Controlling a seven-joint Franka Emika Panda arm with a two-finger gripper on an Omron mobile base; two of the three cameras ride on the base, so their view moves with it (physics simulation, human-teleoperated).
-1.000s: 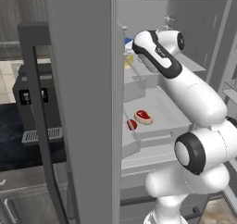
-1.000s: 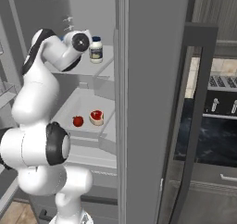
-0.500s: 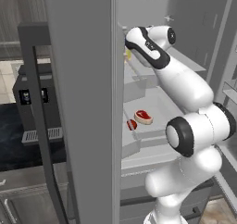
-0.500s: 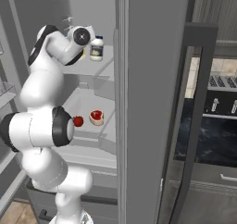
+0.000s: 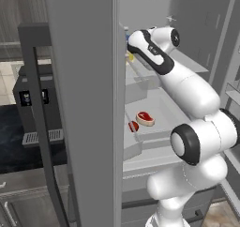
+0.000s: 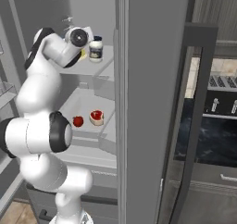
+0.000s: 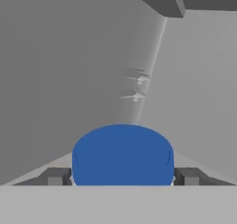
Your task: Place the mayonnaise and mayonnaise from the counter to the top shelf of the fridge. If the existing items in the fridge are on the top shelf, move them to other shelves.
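The wider mayonnaise jar shows its bright blue lid [image 7: 122,153] straight ahead in the hand view. My gripper [image 7: 121,176] is open around it, one fingertip [image 7: 55,176] on each side. A sliver of its pale-yellow body [image 6: 83,55] peeks out beside my hand. The slimmer white mayonnaise jar [image 6: 96,48] with the navy lid stands upright on the top shelf [image 6: 92,66] of the fridge, just right of my hand. One shelf down lie the steak [image 5: 145,118] [image 6: 96,117] and the round red vegetable [image 5: 133,125] [image 6: 78,121], side by side.
The thick grey fridge door [image 6: 152,102] stands open on the right, and the fridge's side wall [image 5: 79,104] closes off the left. My arm fills much of the opening. The fridge's back wall [image 7: 92,56] is close behind the blue lid.
My arm swung its elbow up and carried the blue-lidded jar deeper along the top shelf, then began to back away. The jaws have opened to release the jar. Steak, vegetable and white jar have not moved.
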